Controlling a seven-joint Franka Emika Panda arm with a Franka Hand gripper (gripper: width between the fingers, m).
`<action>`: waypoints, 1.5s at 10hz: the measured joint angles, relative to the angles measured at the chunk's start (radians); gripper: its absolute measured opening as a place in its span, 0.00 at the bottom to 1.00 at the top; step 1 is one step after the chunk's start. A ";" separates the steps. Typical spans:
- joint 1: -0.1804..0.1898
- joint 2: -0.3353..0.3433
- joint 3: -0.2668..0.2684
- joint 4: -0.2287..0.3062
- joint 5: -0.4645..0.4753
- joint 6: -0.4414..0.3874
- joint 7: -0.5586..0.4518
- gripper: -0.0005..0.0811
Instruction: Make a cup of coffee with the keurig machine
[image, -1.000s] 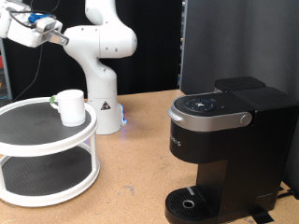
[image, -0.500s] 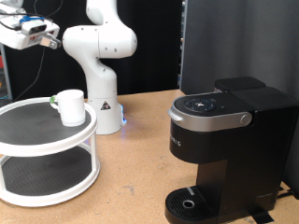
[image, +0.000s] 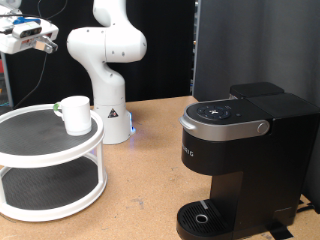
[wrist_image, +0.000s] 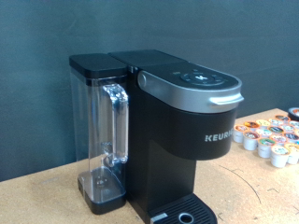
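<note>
The white cup (image: 75, 113) stands on the top tier of a white two-tier round stand (image: 50, 160) at the exterior view's left. The black keurig machine (image: 240, 150) stands at the exterior view's right, handle down, with its round drip tray (image: 205, 218) bare. It also shows in the wrist view (wrist_image: 177, 131), with its clear water tank (wrist_image: 101, 131) on its side. My gripper (image: 22, 35) is high at the exterior view's top left, well above the cup and far from the machine. Its fingers do not show in the wrist view.
The robot's white base (image: 108, 90) stands behind the stand on a wooden table (image: 140, 190). A grey panel (image: 250, 45) rises behind the machine. Several coffee pods (wrist_image: 266, 138) lie on the table beside the machine in the wrist view.
My gripper has moved further towards the exterior view's left, staying high. The cup and the machine have not moved.
</note>
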 joint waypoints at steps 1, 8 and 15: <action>0.003 0.003 0.000 0.003 -0.007 0.001 -0.002 0.01; 0.003 0.006 -0.014 -0.080 -0.038 0.125 -0.054 0.01; 0.004 0.059 -0.075 -0.136 -0.083 0.214 -0.174 0.01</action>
